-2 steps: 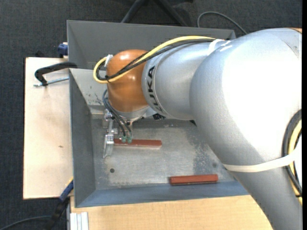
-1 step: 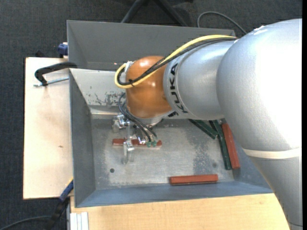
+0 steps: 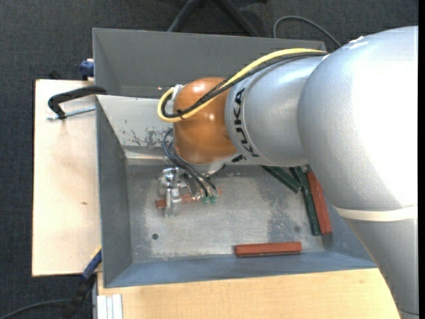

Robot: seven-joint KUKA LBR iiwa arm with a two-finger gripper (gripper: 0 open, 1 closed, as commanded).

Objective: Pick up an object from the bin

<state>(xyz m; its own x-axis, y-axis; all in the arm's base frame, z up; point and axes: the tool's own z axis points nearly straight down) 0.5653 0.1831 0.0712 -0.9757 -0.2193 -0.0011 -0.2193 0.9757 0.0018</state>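
Rust-red bar [image 3: 267, 248] lies left-to-right, well apart from the pincer [image 3: 171, 201].

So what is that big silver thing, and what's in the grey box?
It's a robot arm, seen by one camera from above. It reaches from the right into a grey metal bin. The orange dome covers its wrist; below hangs the tool, low over the bin's left floor. Loose inside: a red-brown bar by the near wall, a second red-brown bar at the right, dark green strips beside it. Whether the tool holds anything, I can't tell.
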